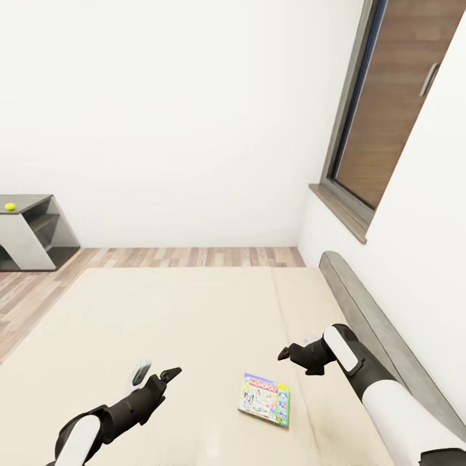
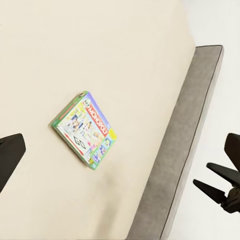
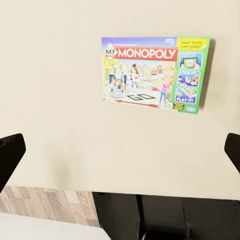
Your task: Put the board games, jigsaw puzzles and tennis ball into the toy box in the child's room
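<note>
One Monopoly box [image 1: 264, 399] lies flat on the bed [image 1: 162, 317] between our left tool [image 1: 155, 373] and right tool [image 1: 292, 354], both open and empty; we judge it light, stiff, best pinched across an edge.

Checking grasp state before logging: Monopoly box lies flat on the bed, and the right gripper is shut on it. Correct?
Not quite. The Monopoly box does lie flat on the bed, but the right gripper is open and apart from it; the head view shows bare mattress between them.
</note>
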You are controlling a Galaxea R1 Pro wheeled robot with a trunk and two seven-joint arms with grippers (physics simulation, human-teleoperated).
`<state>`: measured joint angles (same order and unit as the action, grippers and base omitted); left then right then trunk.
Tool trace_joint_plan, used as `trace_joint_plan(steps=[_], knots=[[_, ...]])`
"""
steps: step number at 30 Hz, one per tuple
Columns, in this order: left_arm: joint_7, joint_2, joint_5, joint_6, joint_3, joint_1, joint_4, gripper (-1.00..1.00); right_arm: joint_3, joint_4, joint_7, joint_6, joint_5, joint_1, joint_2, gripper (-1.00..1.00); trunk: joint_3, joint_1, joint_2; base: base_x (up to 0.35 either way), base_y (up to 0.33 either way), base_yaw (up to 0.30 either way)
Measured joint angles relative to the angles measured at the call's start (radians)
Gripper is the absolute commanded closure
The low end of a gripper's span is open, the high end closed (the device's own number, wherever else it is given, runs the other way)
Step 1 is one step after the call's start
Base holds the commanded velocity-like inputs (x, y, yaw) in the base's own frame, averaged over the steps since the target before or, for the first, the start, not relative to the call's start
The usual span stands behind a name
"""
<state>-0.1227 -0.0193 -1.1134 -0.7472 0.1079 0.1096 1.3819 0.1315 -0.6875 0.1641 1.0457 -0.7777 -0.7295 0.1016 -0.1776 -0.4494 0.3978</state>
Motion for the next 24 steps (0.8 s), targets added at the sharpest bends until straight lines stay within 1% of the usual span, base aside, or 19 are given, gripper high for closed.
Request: trace_joint_plan(steps=[24], knots=[[0.0,0.002,0.004,0.003,-0.002,0.0,0.0,-1.0,0.0,-0.001,-0.005,0.0,-0.003,-0.001,0.005,-1.0,-0.039,0.0,0.0,0.0,0.0,0.0]])
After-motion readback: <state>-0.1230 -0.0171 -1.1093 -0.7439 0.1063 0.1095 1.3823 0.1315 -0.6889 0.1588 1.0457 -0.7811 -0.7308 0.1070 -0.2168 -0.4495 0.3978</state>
